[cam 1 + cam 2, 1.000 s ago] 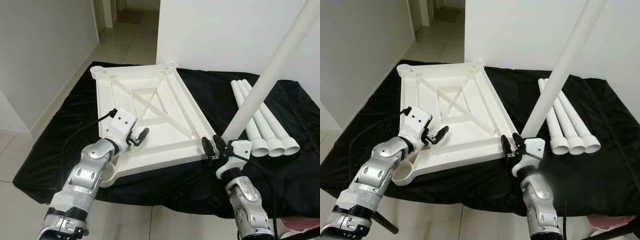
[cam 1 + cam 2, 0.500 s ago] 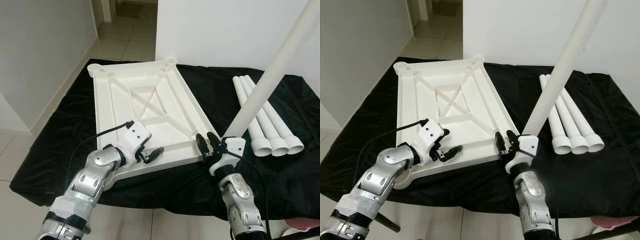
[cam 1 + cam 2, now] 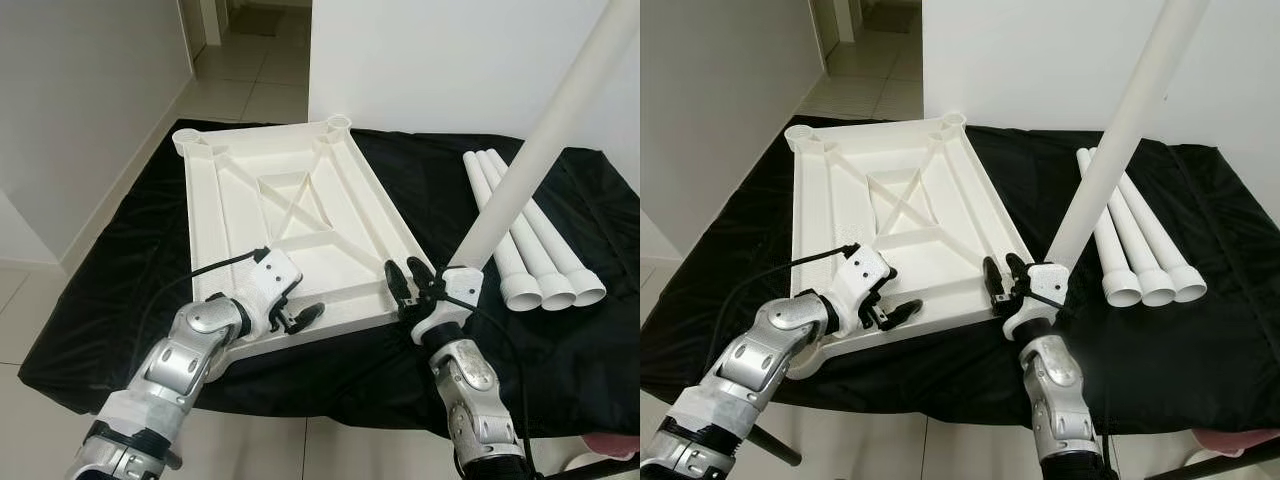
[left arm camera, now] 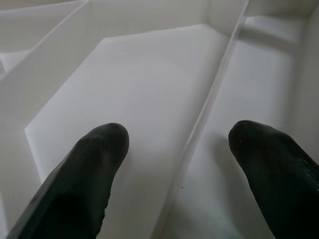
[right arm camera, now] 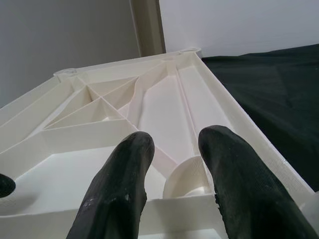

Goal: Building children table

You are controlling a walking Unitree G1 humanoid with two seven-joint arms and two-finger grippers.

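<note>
since the earlier frame our left gripper [image 3: 300,318] moved to the tabletop's [image 3: 300,190] near rail, spread wide, holding nothing. right gripper [image 3: 408,287] parted at the corner socket [image 5: 187,177]; the leg [image 3: 540,150] could miss it.

Left gripper [image 3: 300,318] fingers spread, straddling thin rib of tabletop [image 3: 290,215]; recessed panels free either side. Right gripper [image 3: 408,285]: corner socket [image 5: 187,175] directly ahead past rim wall; leaning leg tube [image 3: 540,140] in it; three tubes [image 3: 530,250] beyond
</note>
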